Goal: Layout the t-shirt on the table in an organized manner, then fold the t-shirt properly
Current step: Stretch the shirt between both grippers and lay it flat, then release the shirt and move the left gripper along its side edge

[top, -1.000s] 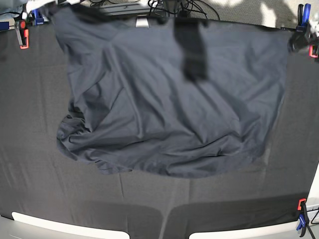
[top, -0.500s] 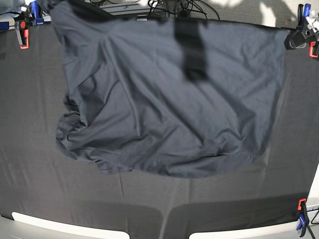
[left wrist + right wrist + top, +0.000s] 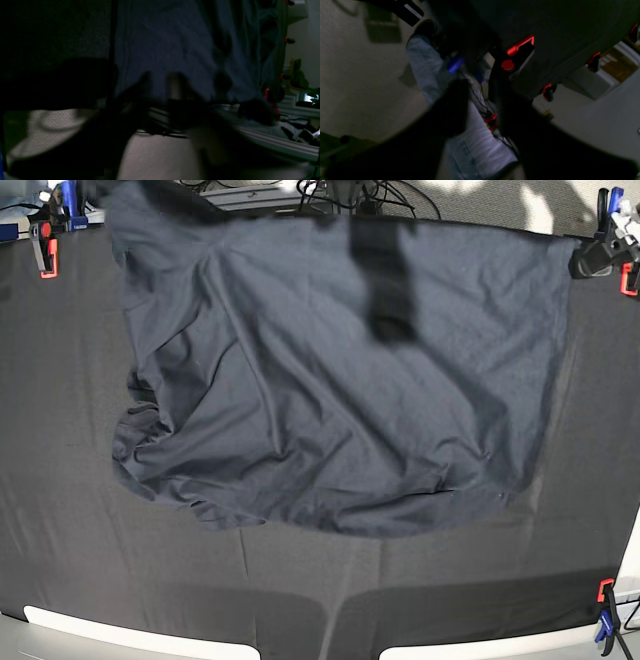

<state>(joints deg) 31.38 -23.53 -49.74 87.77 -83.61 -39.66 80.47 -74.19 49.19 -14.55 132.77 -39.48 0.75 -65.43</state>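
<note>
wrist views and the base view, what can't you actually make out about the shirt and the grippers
- Base view: t-shirt far edge and collar run off the top of the frame; right gripper out of sight.
- Base view: its near-left part is bunched, so any sleeve there is hidden in folds.
- Left wrist view: dark and blurred; fingers are only a black shape.
- Right wrist view: motion blur; whether the jaws hold anything is unclear.

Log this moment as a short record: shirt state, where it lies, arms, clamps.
shirt: t-shirt spread wide over the table, wrinkled, not folded
far edge: reaches the table's far side
bunching: near-left hem crumpled
left gripper: at far right corner, jaws unclear
right gripper: not seen in base view
clamps: red clamp far left, another near right
</note>
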